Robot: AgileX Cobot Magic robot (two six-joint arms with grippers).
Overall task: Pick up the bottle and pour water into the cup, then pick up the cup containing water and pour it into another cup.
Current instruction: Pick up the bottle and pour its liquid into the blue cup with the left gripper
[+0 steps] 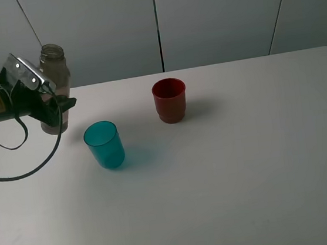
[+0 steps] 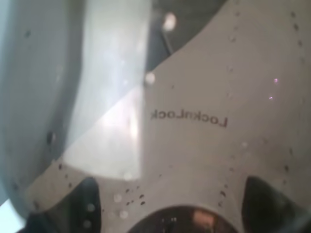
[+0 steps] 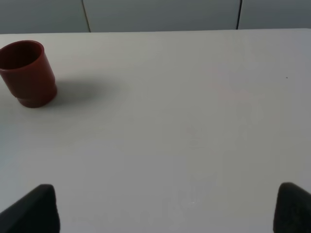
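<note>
The bottle (image 1: pixel 53 58), clear and grey-brown with an open threaded neck, is held upright above the far left of the table. My left gripper (image 1: pixel 55 108) is shut on its lower body from the left side. In the left wrist view the bottle (image 2: pixel 204 97) fills the picture, its printed lettering close to the lens. The teal cup (image 1: pixel 104 144) stands in front of the bottle and a little to the right. The red cup (image 1: pixel 169 100) stands further right, near the table's middle, also in the right wrist view (image 3: pixel 26 73). My right gripper (image 3: pixel 165 208) is open over bare table with nothing between its fingers.
The white table (image 1: pixel 245 166) stretches bare to the right and to the front of both cups. A black cable (image 1: pixel 21 171) loops down from the left arm onto the table. A grey panelled wall (image 1: pixel 216 16) runs behind the far edge.
</note>
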